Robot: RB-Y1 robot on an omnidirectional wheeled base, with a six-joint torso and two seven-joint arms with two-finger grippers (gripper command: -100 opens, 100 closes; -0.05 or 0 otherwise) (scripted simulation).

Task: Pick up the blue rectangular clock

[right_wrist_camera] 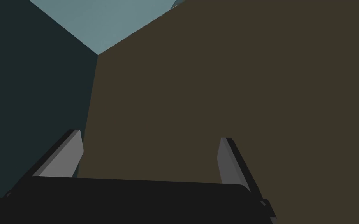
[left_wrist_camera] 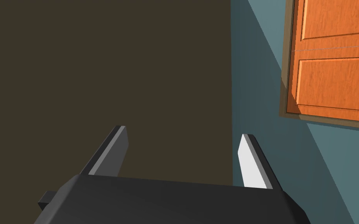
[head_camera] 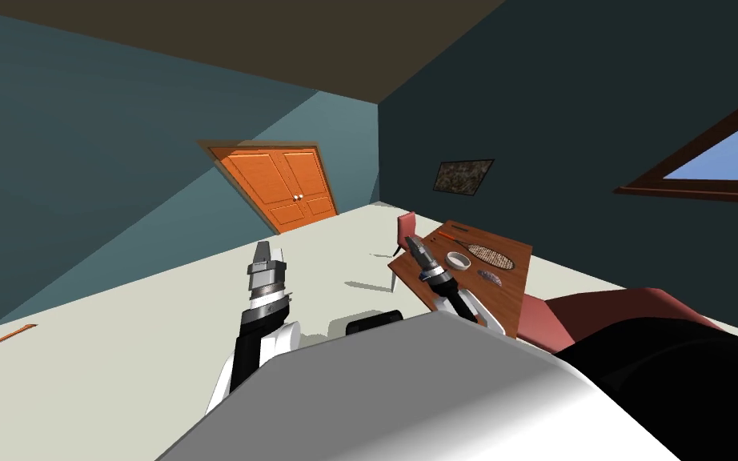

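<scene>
The left gripper [head_camera: 262, 254] and right gripper [head_camera: 415, 244] are held open and empty; no clock can be made out, and the table [head_camera: 505, 308] at centre-right lies nearer the right.

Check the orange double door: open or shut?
Shut. In the head view both leaves of the orange double door sit flush in their frame, knobs meeting at the middle, with no gap between them.
</scene>
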